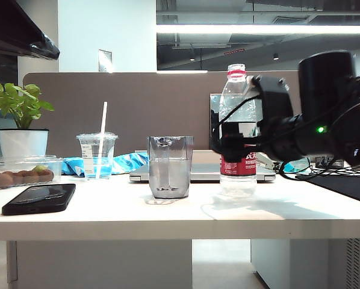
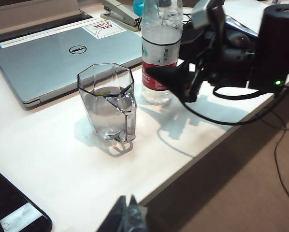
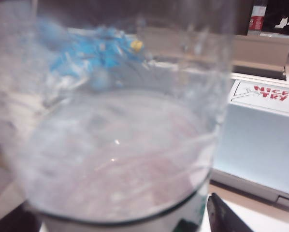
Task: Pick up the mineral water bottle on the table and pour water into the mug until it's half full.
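The tall clear ribbed mineral water bottle (image 1: 238, 129) stands upright on the white bench (image 1: 168, 211) between the spread right pincer (image 1: 223, 144) fingers, at three o'clock from the faceted grey mug (image 1: 170, 167). The left pincer (image 2: 127, 217) hangs raised well above the bench; its state I cannot tell.

My right gripper (image 1: 219, 139) and left gripper (image 2: 127, 212) are black. The mineral water bottle (image 1: 238, 129) is clear with a red-and-white label and red neck ring. The mug (image 1: 170, 166) is greyish-clear, the table (image 1: 168, 214) white, the laptop (image 2: 62, 53) silver.

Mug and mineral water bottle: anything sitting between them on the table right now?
Nothing: the left wrist view shows bare table between mug and mineral water bottle.
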Tool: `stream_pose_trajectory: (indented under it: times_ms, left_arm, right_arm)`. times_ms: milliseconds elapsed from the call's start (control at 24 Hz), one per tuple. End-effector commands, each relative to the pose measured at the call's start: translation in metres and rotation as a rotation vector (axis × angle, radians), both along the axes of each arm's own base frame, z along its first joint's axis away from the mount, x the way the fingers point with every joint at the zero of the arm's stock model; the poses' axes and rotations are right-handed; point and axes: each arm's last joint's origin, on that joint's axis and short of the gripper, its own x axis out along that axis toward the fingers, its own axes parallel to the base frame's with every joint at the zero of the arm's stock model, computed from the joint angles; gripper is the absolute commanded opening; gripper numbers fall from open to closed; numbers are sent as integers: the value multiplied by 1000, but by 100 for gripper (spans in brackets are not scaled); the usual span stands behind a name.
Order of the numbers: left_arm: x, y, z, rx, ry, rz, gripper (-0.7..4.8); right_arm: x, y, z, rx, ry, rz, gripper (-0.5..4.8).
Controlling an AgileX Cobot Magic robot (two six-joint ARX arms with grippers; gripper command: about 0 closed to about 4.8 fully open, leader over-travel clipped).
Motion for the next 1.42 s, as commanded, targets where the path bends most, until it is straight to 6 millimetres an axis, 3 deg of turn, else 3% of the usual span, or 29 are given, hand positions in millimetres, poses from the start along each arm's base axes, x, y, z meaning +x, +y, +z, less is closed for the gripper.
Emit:
stream_pose_trajectory:
  times_ms: [42, 208, 250, 292, 333, 375, 500, 750, 1292, 1417]
  left_arm:
    - [2, 2, 2, 10, -31, 80, -4]
    - [3, 3, 6, 1, -68, 147, -4]
    - [3, 3, 6, -5, -73, 143, -4]
    - [4, 3, 7, -7, -76, 143, -4]
    - [4, 3, 7, -7, -76, 144, -4]
    - [4, 3, 6, -3, -75, 154, -4]
    - [3, 3, 6, -18, -58, 143, -4]
    - [3, 2, 6, -38, -46, 137, -4]
    - [3, 2, 6, -37, -45, 138, -4]
    - [3, 2, 6, -37, -44, 138, -4]
  right_arm:
    - [-16, -5, 15, 16, -42, 4, 479]
    - [-52, -19, 36, 34, -86, 5, 479]
    - [-66, -24, 43, 42, -105, 5, 356]
    - [-73, -27, 46, 45, -115, 5, 270]
    - [-90, -33, 53, 58, -146, 6, 51]
    - [-98, -37, 57, 65, -163, 5, -12]
    - [-125, -48, 69, 84, -197, 0, -1]
    - [-158, -63, 81, 55, -139, -78, -1]
    - [-166, -66, 83, 43, -113, -67, -1]
    - [-178, -77, 89, 42, -112, -108, -1]
